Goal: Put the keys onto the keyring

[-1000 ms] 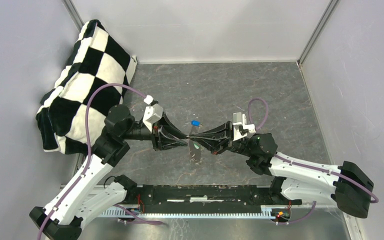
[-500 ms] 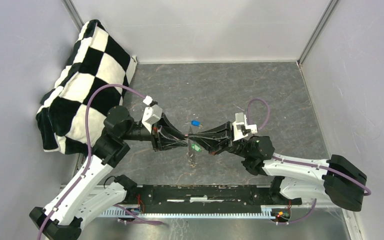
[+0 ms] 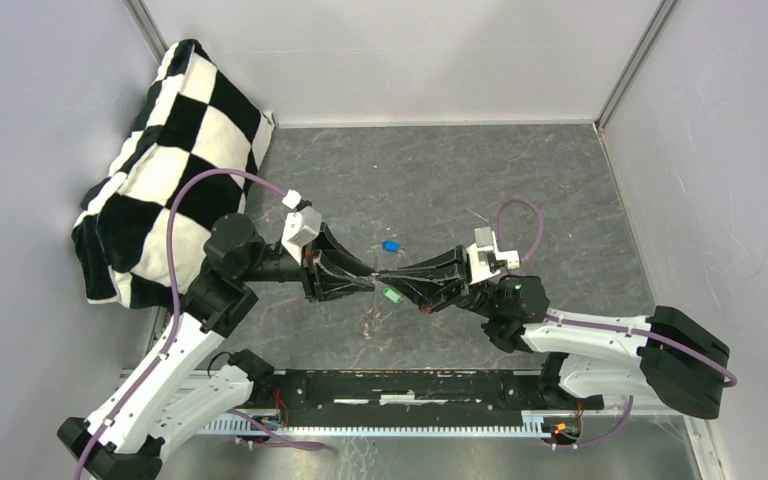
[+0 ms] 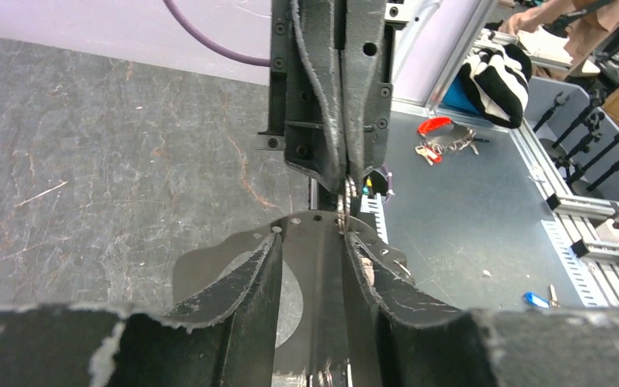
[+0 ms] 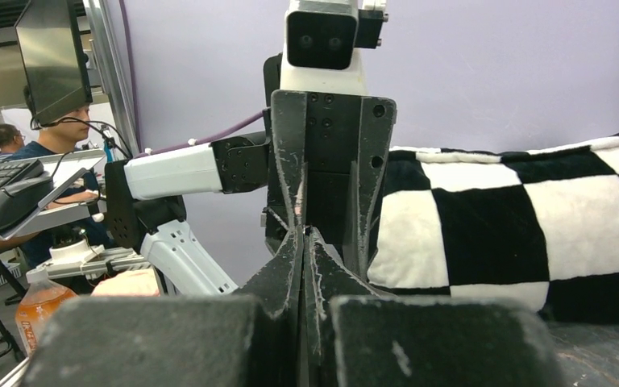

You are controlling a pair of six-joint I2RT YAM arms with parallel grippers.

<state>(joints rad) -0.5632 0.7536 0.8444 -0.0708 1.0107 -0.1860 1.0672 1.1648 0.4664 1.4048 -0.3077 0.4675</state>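
The right gripper (image 3: 390, 277) meets the left gripper (image 3: 367, 280) tip to tip above the desk (image 3: 440, 190). Its jaws are pressed together on what looks like the keyring (image 4: 345, 192), probably to steady it. The left jaws stand partly apart with nothing visibly between them. The green key (image 3: 392, 295) shows just below the tips, and the blue key (image 3: 391, 245) lies nearby on the desk, apparently unthreaded.

From above, my left hand (image 3: 373, 277) and right hand (image 3: 383, 278) meet tip to tip just above the green key (image 3: 392, 295), hiding whatever lies between them. The key's blade is too small to make out. In my left wrist view a short beaded bit of the keyring (image 4: 346, 190) shows, pinched in my right hand's tips, with a flat grey metal plate hanging there
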